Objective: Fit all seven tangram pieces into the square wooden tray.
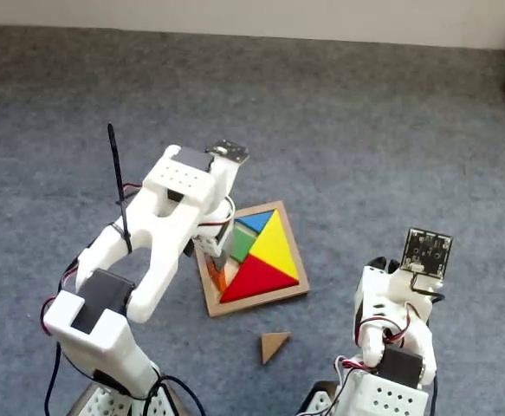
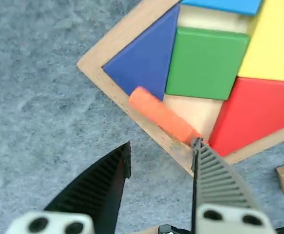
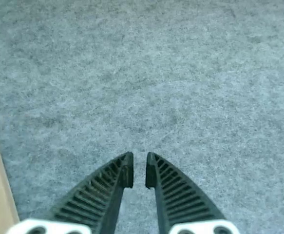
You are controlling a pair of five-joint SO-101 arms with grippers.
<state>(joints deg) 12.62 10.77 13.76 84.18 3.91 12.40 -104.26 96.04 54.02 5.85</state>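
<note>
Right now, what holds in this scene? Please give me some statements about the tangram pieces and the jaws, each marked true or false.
1. The orange piece lies flat inside the tray. False: it lies across the tray's rim.
2. A plain wooden triangle lies on the carpet, outside the tray. True.
3. The jaws of the left arm stand open. True.
4. The jaws of the right arm hold the yellow piece. False: they hold nothing, above carpet; the yellow piece sits in the tray.

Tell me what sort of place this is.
Probably an indoor robot workbench for manipulation practice: a small white left arm and right arm stand side by side on grey carpet-like fabric, where a wooden tangram tray and a loose wooden triangle lie.
</note>
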